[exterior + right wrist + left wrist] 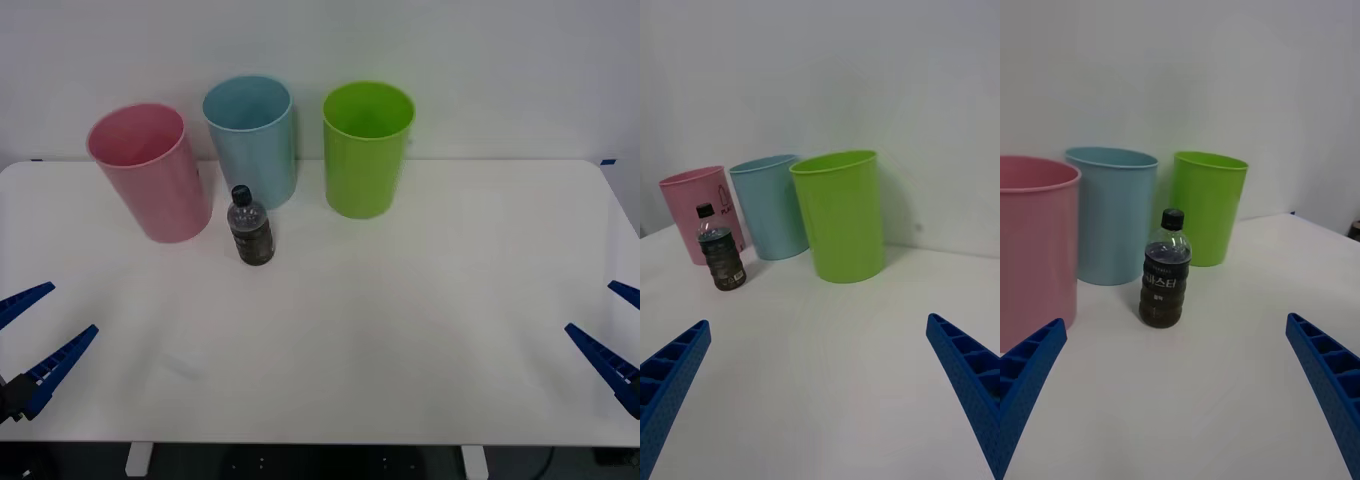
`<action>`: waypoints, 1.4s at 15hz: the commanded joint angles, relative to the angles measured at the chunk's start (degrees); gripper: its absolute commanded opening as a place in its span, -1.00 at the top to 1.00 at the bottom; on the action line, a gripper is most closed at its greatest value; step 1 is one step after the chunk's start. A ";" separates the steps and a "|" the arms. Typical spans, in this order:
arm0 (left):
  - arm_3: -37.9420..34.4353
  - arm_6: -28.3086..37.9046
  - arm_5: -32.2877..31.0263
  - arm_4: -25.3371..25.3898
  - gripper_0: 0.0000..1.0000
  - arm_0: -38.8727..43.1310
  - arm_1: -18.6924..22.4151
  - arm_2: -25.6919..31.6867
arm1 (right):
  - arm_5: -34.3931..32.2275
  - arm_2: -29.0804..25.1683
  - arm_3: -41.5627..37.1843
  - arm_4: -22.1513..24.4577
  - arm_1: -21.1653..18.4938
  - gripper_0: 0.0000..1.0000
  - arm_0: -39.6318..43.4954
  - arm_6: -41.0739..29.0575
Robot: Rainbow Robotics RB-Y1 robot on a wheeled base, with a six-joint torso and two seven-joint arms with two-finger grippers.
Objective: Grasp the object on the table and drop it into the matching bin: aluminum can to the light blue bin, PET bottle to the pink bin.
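The left gripper (32, 330) sits low at about 8 o'clock in the front view, over the near left corner of the table (400, 330), its two blue ribbed fingers spread wide and holding nothing. The right gripper (615, 335) mirrors it at about 4 o'clock over the near right edge, jaws likewise spread and empty. Both point forward toward the bins and are well apart from the bottle.

The PET bottle (251, 226) stands upright on the table at roughly 11 o'clock from the table's centre, just in front of the light blue bin (252, 138). It is small and clear, with a black screw cap, a dark label with pale lettering, ribbed dark lower body and dark contents; it reaches about half a bin's height. From the left wrist view the bottle (1165, 271) stands near the middle, between the fingers (1326, 375).

The bins are smooth plastic tapered cups, open at the top. A green bin (367, 148) stands at 3 o'clock from the light blue one. The tabletop is flat, matte white and rectangular.
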 commanded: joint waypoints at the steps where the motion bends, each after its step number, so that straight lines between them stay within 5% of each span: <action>1: 0.00 0.00 0.00 0.00 -1.00 0.00 0.00 0.00 | 0.00 0.00 0.00 0.00 0.00 -1.00 0.00 0.00; 9: 0.25 -0.70 2.24 2.09 -1.00 1.53 -0.50 -1.61 | 0.00 0.00 0.00 0.00 0.00 -1.00 0.00 0.00; 21: 0.17 -5.63 23.86 -2.83 -1.00 -0.66 -2.52 -16.55 | 0.00 0.00 0.00 0.00 0.00 -1.00 0.00 0.00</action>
